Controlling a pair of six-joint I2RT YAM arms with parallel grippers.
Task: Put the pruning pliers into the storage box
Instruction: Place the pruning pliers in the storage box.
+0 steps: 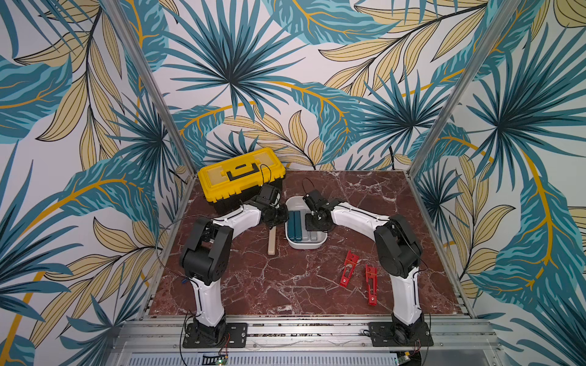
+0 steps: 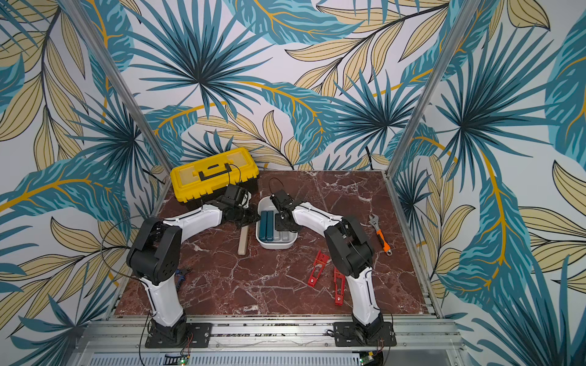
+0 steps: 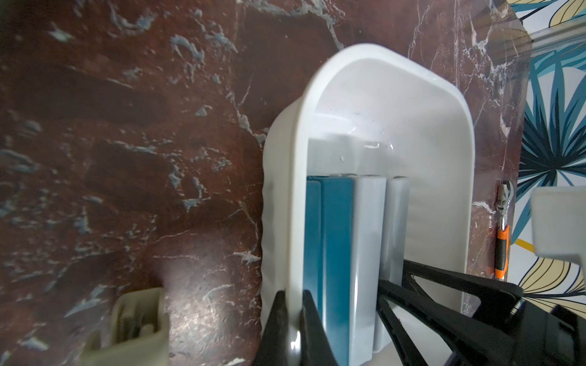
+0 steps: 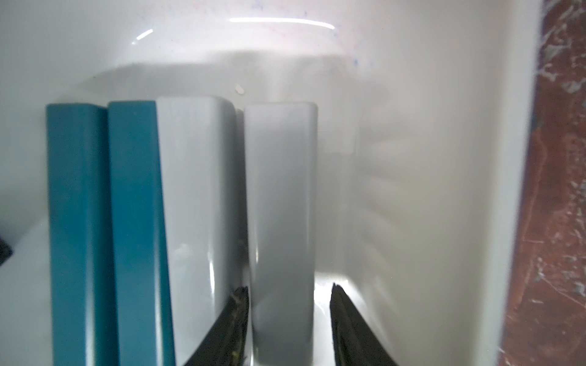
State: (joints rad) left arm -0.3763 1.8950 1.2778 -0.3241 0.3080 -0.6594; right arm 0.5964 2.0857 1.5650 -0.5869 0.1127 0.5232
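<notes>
**Top views.** In both top views the box (image 1: pixel 304 245) sits at centre frame on the table (image 1: pixel 285 285), just right of the toolbox (image 1: pixel 241 179). Four bars lie inside it, lengthwise and side by side: two teal pieces (image 1: pixel 295 225) on the left and two grey pieces (image 1: pixel 306 236) to their right. Laying them parallel leaves floor free for the pliers.

The pliers are not yet in the box. The beige piece (image 1: pixel 271 242) lies just left of it, and two red pieces (image 1: pixel 348 269) lie at lower right, well apart from it.

The left gripper (image 1: pixel 280 218) is at the box's left wall. The right gripper (image 1: pixel 317 221) reaches down into the box. In a top view a wrench (image 2: pixel 380 234) lies at right of frame; it is not a task item.

**Left wrist view.** The left gripper's jaws are pressed together on the box wall, one finger outside and one inside beside the teal pieces. The likely purpose is to anchor the light box so that loading does not slide it.

**Right wrist view.** The right gripper's jaws stand spread astride the outer grey piece, which lies flat on the box floor. One finger sits close against it; the other finger (image 4: pixel 345 332) shows a clear gap. The piece is therefore judged to be free of the grip. The next move calls for a straight lift, so that the near finger does not drag the piece.
</notes>
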